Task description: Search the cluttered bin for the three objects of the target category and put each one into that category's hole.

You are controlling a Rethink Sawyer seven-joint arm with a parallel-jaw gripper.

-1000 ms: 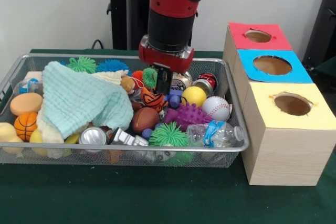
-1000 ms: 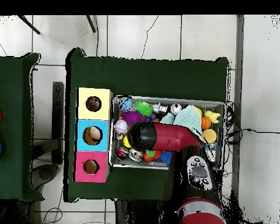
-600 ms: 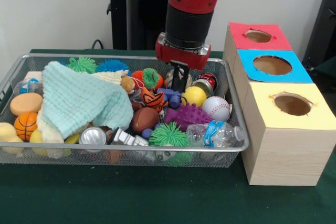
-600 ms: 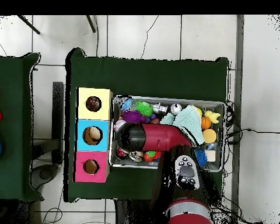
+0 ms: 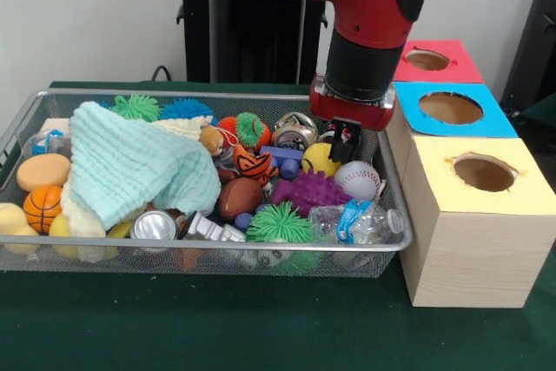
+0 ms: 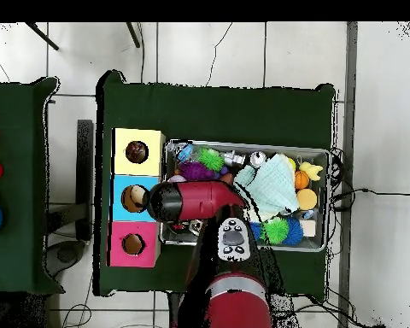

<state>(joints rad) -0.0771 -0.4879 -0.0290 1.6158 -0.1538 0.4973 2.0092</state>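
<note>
the pincer (image 5: 345,141) hangs over the bin's (image 5: 217,254) right end, beside the 3 boxes, clenched on a small dark red-and-black thing; what it is i cannot tell. it looks still low among the clutter, probably on its way to a hole. the blue hole (image 5: 450,108) lies just right of the arm, red (image 5: 426,60) farther, yellow (image 5: 483,172) nearer. a baseball (image 5: 357,179) sits just below.
</note>
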